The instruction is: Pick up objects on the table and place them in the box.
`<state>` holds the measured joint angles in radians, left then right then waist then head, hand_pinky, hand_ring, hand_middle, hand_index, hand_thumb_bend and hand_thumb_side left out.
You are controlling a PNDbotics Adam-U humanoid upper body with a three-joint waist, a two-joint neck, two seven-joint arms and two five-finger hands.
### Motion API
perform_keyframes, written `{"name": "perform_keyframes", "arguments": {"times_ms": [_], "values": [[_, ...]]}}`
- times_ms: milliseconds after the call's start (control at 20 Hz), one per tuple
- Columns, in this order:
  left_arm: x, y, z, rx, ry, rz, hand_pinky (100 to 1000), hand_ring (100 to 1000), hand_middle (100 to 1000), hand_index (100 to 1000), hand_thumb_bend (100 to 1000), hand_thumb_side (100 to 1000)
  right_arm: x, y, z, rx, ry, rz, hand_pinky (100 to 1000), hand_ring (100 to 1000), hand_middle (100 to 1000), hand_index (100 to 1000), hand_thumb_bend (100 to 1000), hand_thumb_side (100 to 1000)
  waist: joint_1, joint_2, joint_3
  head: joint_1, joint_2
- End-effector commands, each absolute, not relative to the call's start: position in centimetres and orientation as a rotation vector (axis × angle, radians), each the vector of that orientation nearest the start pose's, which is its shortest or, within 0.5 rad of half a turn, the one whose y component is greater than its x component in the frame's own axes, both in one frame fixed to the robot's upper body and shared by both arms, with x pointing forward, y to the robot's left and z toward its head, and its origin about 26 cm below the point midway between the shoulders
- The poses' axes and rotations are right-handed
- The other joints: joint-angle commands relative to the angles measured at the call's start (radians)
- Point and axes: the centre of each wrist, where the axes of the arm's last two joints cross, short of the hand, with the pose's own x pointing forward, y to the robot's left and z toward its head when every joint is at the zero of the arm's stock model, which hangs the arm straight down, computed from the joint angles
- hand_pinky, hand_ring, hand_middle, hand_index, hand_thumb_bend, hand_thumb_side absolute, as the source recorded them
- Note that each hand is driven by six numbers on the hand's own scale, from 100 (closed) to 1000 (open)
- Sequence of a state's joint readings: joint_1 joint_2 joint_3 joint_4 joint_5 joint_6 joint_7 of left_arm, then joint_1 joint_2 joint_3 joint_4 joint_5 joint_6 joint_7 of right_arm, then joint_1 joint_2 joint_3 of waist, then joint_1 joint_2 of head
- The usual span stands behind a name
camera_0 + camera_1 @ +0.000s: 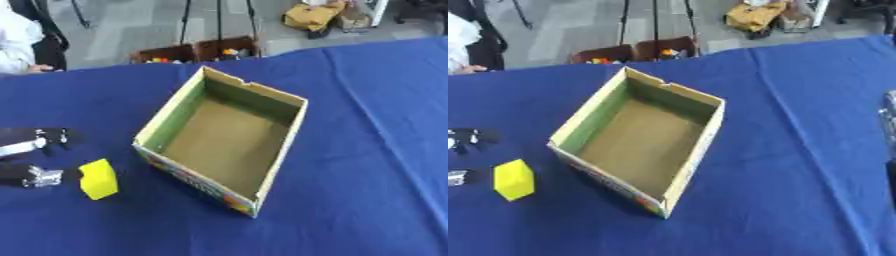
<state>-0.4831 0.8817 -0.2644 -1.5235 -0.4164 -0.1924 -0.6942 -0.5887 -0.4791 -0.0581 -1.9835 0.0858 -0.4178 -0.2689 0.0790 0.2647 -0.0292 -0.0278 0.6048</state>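
Left eye view shows the left hand (35, 160) entering from the left edge of the table (367, 150). One set of fingers (48, 139) sits farther from the robot; a second silver-tipped part, possibly the thumb, sits nearer, and a gap separates the two. The hand is spread and grasps nothing.

A yellow block (99, 179) lies on the blue cloth just to the right of the hand, close to its nearer tip. Contact between that tip and the block cannot be confirmed. The block sits beside the gap between the two parts, not inside it. It is tilted relative to the picture edges.

A cardboard box (289, 135) stands farther right of the hand, beyond the block. It is open at the top, and nothing shows inside it. Its near left corner is close to the block but clear of it.

Right eye view shows a blurred grey shape at the right edge, possibly part of the right arm. No right hand can be made out.

Judgement: the left hand is clearly the nearer one. The coming move depends on the block lying directly to the right of the open hand. A short rightward advance would bring the block between the fingers before closing. Transfer to the box continues in that direction.
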Motion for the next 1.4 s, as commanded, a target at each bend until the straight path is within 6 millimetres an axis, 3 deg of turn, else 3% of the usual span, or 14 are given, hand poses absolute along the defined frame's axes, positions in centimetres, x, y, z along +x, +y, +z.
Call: {"name": "perform_keyframes", "arguments": {"times_ms": [50, 600, 950, 1400], "values": [[36.5, 36.2, 20.6, 0.594, -1.181, -1.820, 817, 926, 999, 1000, 499, 877, 30.6, -26.8, 30.9, 0.378, 3.157, -0.306, 774, 767, 601, 813, 100, 508, 0.016, -0.010, 0.000, 0.001, -0.001], [37.1, 36.7, 19.2, 0.694, -1.121, -1.907, 816, 928, 960, 1000, 491, 860, 30.6, -26.7, 30.9, 0.366, 3.161, -0.310, 776, 768, 599, 812, 100, 506, 0.017, -0.007, -0.004, 0.002, -0.004], [37.9, 36.7, 18.7, 0.707, -1.135, -1.892, 765, 894, 961, 1000, 451, 801, 30.6, -26.7, 30.8, 0.362, 3.164, -0.310, 776, 768, 597, 813, 100, 507, 0.017, -0.007, -0.006, 0.005, -0.006], [38.9, 36.1, 18.5, 0.702, -1.186, -1.869, 740, 873, 989, 1000, 441, 822, 30.6, -26.7, 30.8, 0.354, 3.168, -0.318, 777, 768, 594, 812, 100, 507, 0.020, -0.005, -0.012, 0.011, -0.011]]}}
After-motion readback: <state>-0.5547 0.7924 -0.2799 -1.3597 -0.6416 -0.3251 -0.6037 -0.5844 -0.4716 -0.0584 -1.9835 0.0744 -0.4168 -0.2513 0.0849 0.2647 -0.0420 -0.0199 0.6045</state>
